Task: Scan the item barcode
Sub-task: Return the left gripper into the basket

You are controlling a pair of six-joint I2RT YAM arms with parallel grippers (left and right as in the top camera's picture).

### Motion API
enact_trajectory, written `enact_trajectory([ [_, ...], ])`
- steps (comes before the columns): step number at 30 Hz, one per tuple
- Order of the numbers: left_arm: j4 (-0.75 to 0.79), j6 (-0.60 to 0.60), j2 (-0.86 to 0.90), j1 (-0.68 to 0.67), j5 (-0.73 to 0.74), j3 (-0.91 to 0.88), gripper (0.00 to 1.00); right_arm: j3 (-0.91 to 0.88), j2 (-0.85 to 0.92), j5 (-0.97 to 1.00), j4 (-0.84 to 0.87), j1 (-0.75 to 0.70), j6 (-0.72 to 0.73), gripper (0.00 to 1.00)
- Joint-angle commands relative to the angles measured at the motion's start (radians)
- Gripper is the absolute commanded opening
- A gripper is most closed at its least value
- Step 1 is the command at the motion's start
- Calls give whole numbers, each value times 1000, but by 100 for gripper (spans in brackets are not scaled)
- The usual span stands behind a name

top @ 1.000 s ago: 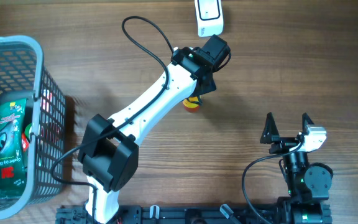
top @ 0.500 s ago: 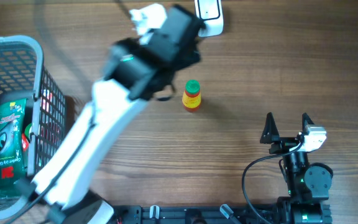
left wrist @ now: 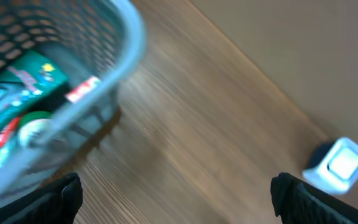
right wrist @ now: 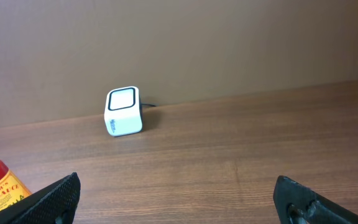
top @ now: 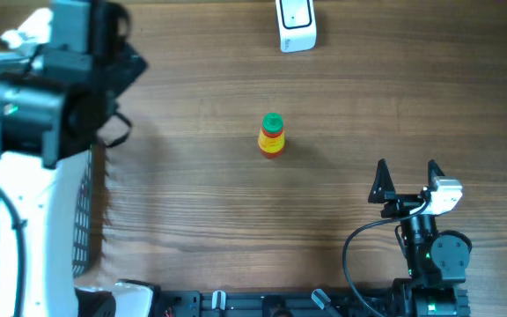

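**Left arm raised at the basket (left wrist: pixel 128 37)**

The left hand (left wrist: pixel 179 198) hangs spread and empty by the rim; a green packet (left wrist: pixel 27 87) lies inside. The right hand (top: pixel 407 176) rests spread, empty. The sauce bottle (top: pixel 272 136) stands upright mid-counter (top: pixel 192 194), apart from the scanner (top: pixel 295 25).

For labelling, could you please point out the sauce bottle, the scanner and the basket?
sauce bottle (top: pixel 272 137), overhead view, its body.
scanner (right wrist: pixel 123 113), right wrist view, white front face.
basket (left wrist: pixel 135 31), left wrist view, rim.
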Motion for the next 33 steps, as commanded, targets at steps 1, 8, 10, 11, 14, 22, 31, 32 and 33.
enact_trajectory([
  [1,-2,0,-52,128,-9,4,100,-3,2,-16,2,7,-19,100],
  [8,-66,-56,-60,433,123,4,100,-3,2,-15,2,7,-19,100],
  [10,-94,-55,-51,577,224,3,100,-3,2,-16,2,7,-20,100],
  [11,-107,-55,-47,634,265,3,100,-3,2,-16,2,7,-19,100],
  [14,-142,-49,-34,757,349,-12,100,-3,2,-16,2,7,-19,100],
  [22,-95,67,19,893,455,-214,100,-3,2,-15,2,7,-19,100],
  [31,103,145,88,893,613,-557,100,-3,2,-16,2,7,-19,100],
  [32,116,151,96,893,613,-582,100,-3,2,-16,2,7,-19,100],
  [33,133,160,102,893,614,-605,100,-3,2,-16,2,7,-19,100],
])
